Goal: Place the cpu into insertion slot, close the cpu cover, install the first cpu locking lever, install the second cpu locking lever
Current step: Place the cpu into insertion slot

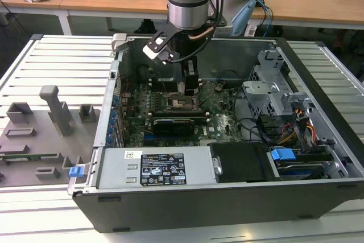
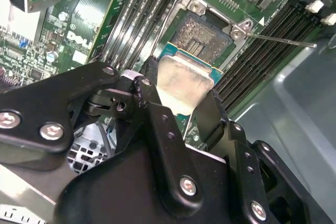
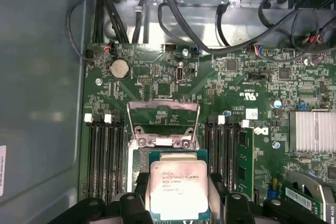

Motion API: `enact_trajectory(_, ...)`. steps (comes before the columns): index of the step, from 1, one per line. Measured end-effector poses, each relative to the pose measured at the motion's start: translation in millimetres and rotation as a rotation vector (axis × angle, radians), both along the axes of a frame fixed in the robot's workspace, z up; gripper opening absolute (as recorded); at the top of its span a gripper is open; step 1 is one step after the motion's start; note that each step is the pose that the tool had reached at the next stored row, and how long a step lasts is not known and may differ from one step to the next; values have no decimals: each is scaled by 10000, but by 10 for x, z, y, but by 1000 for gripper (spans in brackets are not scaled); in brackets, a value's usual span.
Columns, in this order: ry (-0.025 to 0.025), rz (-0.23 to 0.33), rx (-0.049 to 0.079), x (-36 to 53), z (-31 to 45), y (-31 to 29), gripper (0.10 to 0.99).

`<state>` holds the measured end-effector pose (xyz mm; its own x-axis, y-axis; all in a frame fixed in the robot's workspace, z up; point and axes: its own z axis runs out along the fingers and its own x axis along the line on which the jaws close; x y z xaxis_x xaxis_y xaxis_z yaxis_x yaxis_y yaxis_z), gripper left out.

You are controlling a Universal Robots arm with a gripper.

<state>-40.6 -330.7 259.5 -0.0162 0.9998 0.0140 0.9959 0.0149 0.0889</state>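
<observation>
A: Gripper?
B: Gripper [image 2: 181,92] clamped on the cpu [image 3: 178,184], pinched at two opp. edges, metal top up.
A: Where's it vs. the socket?
B: Over the insertion slot [image 2: 202,34], slot partly showing past it. Seated or not, can't tell. Cpu cover [image 3: 163,106] is flipped open beyond the slot, on the green motherboard [image 3: 252,93] in the PC case [image 1: 227,203].

Green, silver and black going on here
The cpu [image 3: 178,190] is showing a silver-grey top, the hand [image 2: 181,95] is looking black, the motherboard [image 3: 157,77] is glowing green, and the cpu cover [image 3: 163,114] is shining silver.
</observation>
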Motion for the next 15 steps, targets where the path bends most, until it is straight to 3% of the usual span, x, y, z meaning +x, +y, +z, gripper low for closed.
enact_trajectory(10,-20,-45,3,-59,-139,2,529)
enact_trajectory(15,-20,-95,3,-92,-219,32,529)
